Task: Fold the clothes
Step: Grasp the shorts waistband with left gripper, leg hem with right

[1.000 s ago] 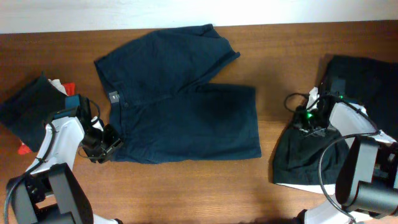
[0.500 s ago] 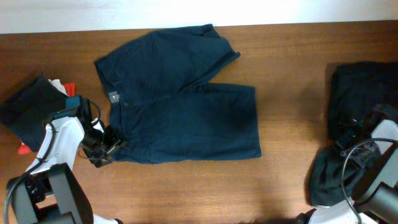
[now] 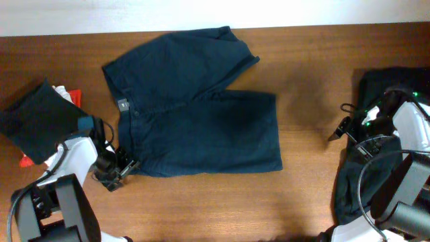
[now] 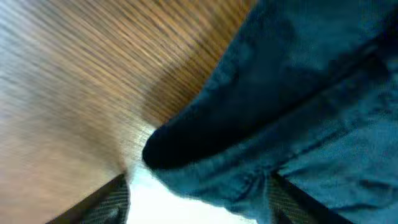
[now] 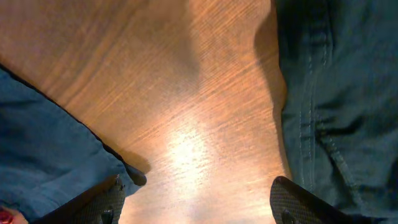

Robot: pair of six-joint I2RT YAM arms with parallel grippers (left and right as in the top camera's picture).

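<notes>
No fold shows yet: the navy shorts [image 3: 195, 114] lie spread flat mid-tabletop [image 3: 309, 202]. The left end effector [image 3: 115, 168], at their 8 o'clock corner, stands open; only its wrist view shows the hem between its fingers. The right end effector [image 3: 338, 132], at 3 o'clock, is open over bare wood beside an unfolded dark pile [image 3: 396, 87].

No text, brand or number readable in any view; small pale tag [image 3: 123, 104] on the waistband of the navy shorts [image 3: 201, 114], left of centre in the overhead frame, too small to make out; both wrist views too blurred or plain for lettering
</notes>
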